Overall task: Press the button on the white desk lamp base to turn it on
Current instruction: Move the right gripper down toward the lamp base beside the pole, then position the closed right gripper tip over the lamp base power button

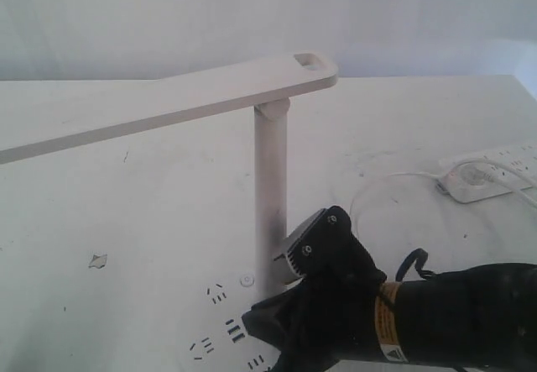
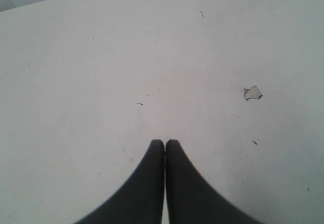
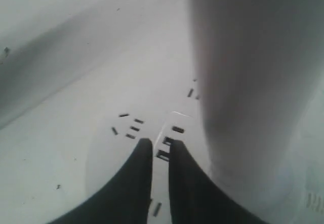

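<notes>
The white desk lamp stands mid-table with its long flat bar head (image 1: 168,103) on a slim pole (image 1: 270,187). Its round base (image 1: 220,317) lies at the bottom of the exterior view, showing dark socket slots (image 1: 217,293) and one small round button (image 1: 247,280). My right gripper (image 1: 252,322) hovers low over the base beside the pole. In the right wrist view the gripper (image 3: 160,144) has its fingers a narrow gap apart, empty, above the rectangular slots (image 3: 163,154) on the base (image 3: 109,163), with the pole (image 3: 253,82) close by. My left gripper (image 2: 164,142) is shut over bare table, away from the lamp.
A white power strip (image 1: 495,170) with a plug and cable (image 1: 377,187) lies at the right. A small chip in the tabletop (image 1: 98,260) (image 2: 252,93) marks the left side. The bar head overhangs the left half of the table.
</notes>
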Robot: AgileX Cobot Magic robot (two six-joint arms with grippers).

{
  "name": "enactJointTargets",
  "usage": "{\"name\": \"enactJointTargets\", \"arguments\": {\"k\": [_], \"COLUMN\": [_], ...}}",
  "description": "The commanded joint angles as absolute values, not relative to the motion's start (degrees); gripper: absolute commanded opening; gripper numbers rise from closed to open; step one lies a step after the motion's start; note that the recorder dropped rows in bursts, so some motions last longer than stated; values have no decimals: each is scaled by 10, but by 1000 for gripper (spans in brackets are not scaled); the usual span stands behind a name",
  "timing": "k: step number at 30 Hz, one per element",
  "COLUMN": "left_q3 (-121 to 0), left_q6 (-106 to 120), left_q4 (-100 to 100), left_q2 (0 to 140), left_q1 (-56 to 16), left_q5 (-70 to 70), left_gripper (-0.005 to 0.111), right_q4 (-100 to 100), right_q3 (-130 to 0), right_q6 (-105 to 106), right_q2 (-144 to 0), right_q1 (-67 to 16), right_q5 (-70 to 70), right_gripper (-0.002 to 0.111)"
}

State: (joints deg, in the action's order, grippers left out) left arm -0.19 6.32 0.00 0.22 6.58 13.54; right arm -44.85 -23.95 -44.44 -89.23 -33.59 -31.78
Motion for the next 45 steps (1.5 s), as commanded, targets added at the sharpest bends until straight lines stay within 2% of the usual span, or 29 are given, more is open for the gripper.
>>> {"name": "enactJointTargets", "arguments": {"k": [1, 3, 11, 19, 27, 45], "left_q3": [0, 0, 0, 0, 0, 0], "left_q6": [63, 63, 63, 63, 63, 63], "left_q4": [-3, -3, -3, -3, -3, -3], "left_q2": [0, 0, 0, 0, 0, 0], "left_q1": [67, 67, 67, 67, 67, 67], "left_q5": [134, 134, 134, 134, 134, 134], "left_gripper": [0, 0, 0, 0, 0, 0], "right_q4": [-399, -399, -418, -540, -544, -537], "right_q3": [-241, -241, -240, -240, -240, -240], "right_q6": [-438, -443, -470, -584, -607, -602], "right_q2": [-899, -899, -899, -899, -899, -898], "right_q1": [-337, -337, -337, -337, -337, -337], "right_q5": [-277, -267, -267, -263, -174, -235], "right_gripper": [6, 0, 0, 0, 0, 0]}}
